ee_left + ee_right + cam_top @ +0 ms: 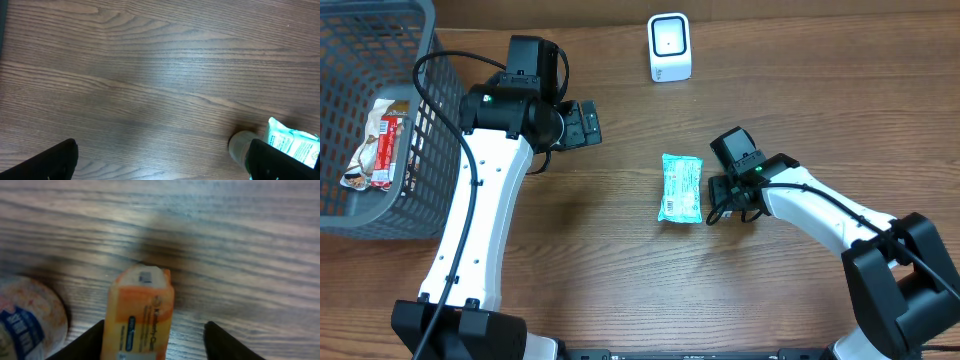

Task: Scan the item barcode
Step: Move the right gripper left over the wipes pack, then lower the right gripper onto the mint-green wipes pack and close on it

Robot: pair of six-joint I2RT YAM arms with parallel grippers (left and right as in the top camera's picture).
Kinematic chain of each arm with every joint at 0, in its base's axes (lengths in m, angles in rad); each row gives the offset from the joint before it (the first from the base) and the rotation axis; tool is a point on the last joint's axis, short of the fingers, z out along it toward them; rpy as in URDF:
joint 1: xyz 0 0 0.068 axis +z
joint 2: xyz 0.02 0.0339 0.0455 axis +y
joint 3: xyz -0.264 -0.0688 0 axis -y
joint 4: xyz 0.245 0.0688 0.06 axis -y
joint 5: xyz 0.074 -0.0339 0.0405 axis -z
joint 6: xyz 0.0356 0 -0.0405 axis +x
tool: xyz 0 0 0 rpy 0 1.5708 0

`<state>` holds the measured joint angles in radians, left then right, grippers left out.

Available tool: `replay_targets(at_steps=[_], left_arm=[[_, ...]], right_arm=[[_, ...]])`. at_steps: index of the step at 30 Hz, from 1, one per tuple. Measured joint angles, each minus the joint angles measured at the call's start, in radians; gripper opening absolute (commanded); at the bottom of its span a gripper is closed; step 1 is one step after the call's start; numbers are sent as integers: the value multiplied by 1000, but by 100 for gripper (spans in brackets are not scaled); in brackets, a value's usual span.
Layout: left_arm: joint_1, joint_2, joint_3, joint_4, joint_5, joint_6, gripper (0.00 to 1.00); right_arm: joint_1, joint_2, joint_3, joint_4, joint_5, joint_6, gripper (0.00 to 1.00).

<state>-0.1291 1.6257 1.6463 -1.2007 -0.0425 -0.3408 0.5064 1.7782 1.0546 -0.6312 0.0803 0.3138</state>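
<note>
The right hand (160, 342) is seen half open around an orange packet (141, 311); a gap shows between the packet and the finger at the right of the wrist view, so no firm hold is judged to be made. The packet appears to rest on the surface (250, 240), hidden under that hand in the overhead view, just beside a teal packet (680, 188). The left hand (585, 122) is spread wide and holds nothing. The fingers should be closed squarely on the packet's long sides; the small printed patch (145, 276) at its end, possibly the barcode, should be left uncovered and turned toward the white scanner (670, 47).
</note>
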Motion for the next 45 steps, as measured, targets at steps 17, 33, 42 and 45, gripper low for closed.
replay_targets(at_steps=[17,33,42,45], left_arm=[[0,0,0,0,0,0,100],[0,0,0,0,0,0,100],[0,0,0,0,0,0,100],[0,0,0,0,0,0,100]], right_arm=[[0,12,0,60,7,2,40],[0,12,0,127,66,-10,19],[0,12,0,123,78,-6,59],[0,12,0,80,75,-3,24]])
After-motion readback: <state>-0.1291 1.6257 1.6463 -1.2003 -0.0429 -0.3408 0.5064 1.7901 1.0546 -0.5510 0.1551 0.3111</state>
